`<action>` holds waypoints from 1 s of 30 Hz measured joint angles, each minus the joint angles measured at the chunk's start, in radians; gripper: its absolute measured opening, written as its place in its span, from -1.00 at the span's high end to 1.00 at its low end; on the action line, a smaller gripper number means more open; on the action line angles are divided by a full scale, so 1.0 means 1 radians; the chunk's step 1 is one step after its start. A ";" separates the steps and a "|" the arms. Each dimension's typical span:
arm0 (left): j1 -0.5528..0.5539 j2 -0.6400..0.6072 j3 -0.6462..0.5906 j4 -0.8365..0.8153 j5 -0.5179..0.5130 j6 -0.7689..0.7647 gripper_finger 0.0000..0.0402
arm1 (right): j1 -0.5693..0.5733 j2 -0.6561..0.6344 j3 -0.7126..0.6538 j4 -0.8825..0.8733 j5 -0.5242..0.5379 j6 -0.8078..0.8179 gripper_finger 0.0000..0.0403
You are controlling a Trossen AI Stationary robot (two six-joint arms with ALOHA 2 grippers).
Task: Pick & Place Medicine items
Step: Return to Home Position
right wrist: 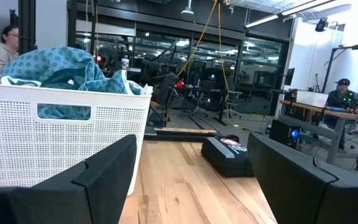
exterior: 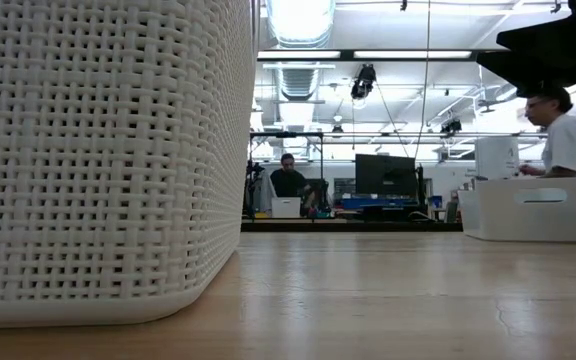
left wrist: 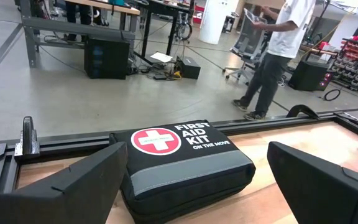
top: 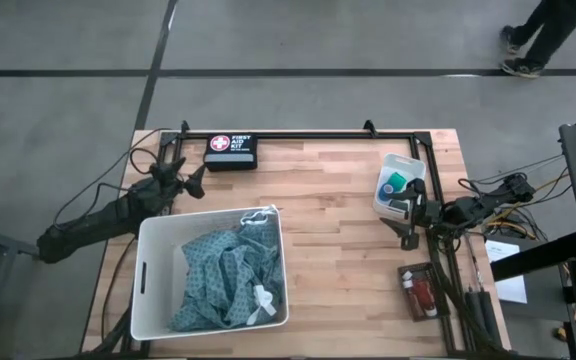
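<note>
Two arms: one at each desk (top: pixel 328 230) side, nothing held.
Left fingers (left wrist: pixel 73 186): spread, empty, facing first aid kit (left wrist: pixel 185 155).
Right fingers (right wrist: pixel 92 180): spread, empty.
Teal roll (top: pixel 396 182): in small white bin (top: pixel 388 159), just beside the right arm's fingertips.
Red bottles (top: pixel 423 293): in black bin (top: pixel 408 272), right desk edge.
Nearer arm: right.

High view: overhead, straight down on the light wooden table (top: pixel 338 200). Low view: table height, hard against the big white woven plastic bin (exterior: pixel 98 150), facing the room. Left wrist view: behind the left gripper (left wrist: pixel 196 152), close on the black first-aid pouch (left wrist: pixel 185 165). Right wrist view: behind the right gripper (right wrist: pixel 191 140), looking left across the table. It shares bin and pouch with the high view.
</note>
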 joint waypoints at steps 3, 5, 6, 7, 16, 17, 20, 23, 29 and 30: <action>0.000 0.000 0.000 0.000 0.000 0.000 -0.96 | 0.000 0.000 0.000 0.000 0.000 -0.002 -0.50; 0.000 0.000 0.000 0.000 0.000 0.000 -0.96 | 0.000 0.000 0.000 0.000 0.000 0.000 -0.50; 0.000 0.000 0.000 0.000 0.000 0.000 -0.96 | 0.000 0.000 0.000 0.000 0.000 0.000 -0.50; 0.000 0.000 0.000 0.000 0.000 0.000 -0.96 | 0.000 0.000 0.000 0.000 0.000 -0.001 -0.50; 0.000 0.000 0.000 0.000 0.000 0.000 -0.96 | 0.000 0.000 0.000 0.000 0.000 0.000 -0.50; 0.000 0.000 0.000 0.000 0.000 0.000 -0.96 | 0.000 0.000 0.000 0.000 0.000 -0.001 -0.50; 0.000 0.000 0.000 0.000 0.000 0.000 -0.96 | 0.000 0.000 0.000 0.000 0.000 0.000 -0.50; 0.000 0.000 0.000 0.000 0.000 0.000 -0.96 | 0.000 0.000 0.000 0.000 0.000 -0.002 -0.50; 0.000 0.000 0.000 0.000 0.000 0.000 -0.96 | 0.000 0.000 0.000 0.000 0.000 -0.001 -0.50; 0.000 0.000 0.000 0.000 0.000 0.000 -0.96 | 0.000 0.000 0.000 0.000 0.000 0.000 -0.50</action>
